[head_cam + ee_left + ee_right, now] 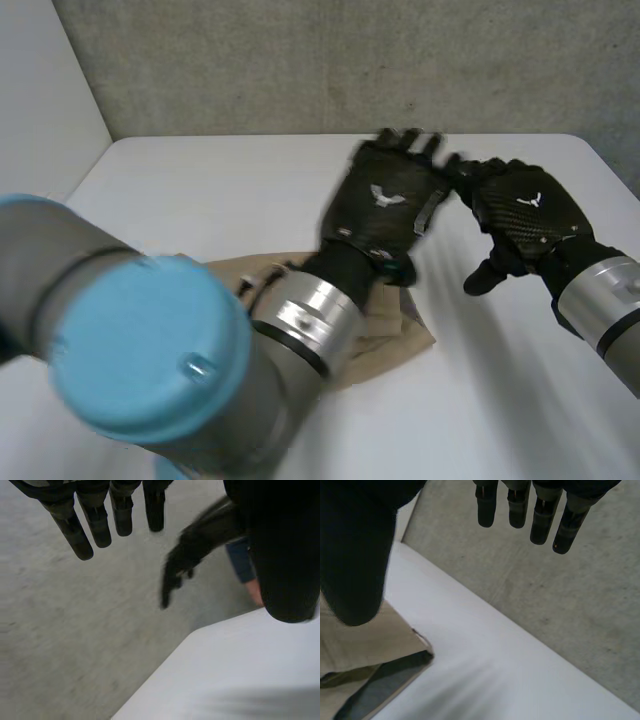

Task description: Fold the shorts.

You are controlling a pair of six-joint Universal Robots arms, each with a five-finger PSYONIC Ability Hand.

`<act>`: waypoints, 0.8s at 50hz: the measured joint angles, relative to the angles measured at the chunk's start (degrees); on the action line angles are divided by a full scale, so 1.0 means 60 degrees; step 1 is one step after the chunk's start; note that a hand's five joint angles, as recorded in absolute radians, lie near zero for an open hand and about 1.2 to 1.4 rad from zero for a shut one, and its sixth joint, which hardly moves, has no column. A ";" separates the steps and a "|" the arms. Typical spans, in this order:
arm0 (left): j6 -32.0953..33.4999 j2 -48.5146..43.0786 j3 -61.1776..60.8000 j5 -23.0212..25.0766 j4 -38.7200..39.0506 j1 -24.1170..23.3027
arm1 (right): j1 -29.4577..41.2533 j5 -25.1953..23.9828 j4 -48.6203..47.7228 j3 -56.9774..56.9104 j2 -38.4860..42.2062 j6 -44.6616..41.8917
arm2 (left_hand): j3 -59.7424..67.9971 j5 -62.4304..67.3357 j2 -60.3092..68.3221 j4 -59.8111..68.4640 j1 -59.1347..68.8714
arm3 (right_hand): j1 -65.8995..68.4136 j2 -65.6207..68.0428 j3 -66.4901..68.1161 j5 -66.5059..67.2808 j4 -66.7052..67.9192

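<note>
From the head camera I see both hands raised above the table [200,190], close beside each other toward its far edge. The left hand [385,200] points its fingers [400,142] straight toward 12 o'clock and grips nothing. My left wrist camera agrees: its fingers [80,530] are long and straight, the thumb [285,555] stands wide of them, and there is only air between. The right hand [520,215] sits at 3 o'clock of the left hand, with its thumb [485,278] hanging toward 7 o'clock. In the right wrist camera its fingers [520,505] are also straight and well apart from the thumb [355,555], and they hold nothing.

The shorts [405,335] are tan and lie on the table at 6 o'clock of the left hand, largely covered by the left arm [150,360]. Both hands are clear of the cloth. In the right wrist camera the shorts [365,645] lie flat beneath the thumb, and a dark inner face [385,685] shows along one corner.

In the left wrist camera the right hand [180,565] is a blurred dark shape beyond my fingertips. Next to it is a blue patch [240,562], possibly a person's sleeve, though I can't be sure.
</note>
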 measured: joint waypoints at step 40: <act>-0.1066 0.2725 -0.4040 -0.0324 -0.2470 0.6117 | 0.1323 0.0062 0.0798 -0.0602 0.1853 -0.1571 | 0.0023 0.0036 0.0163 0.0021 -0.0016 | 0.1088 0.1090 0.1173 0.0745 0.1010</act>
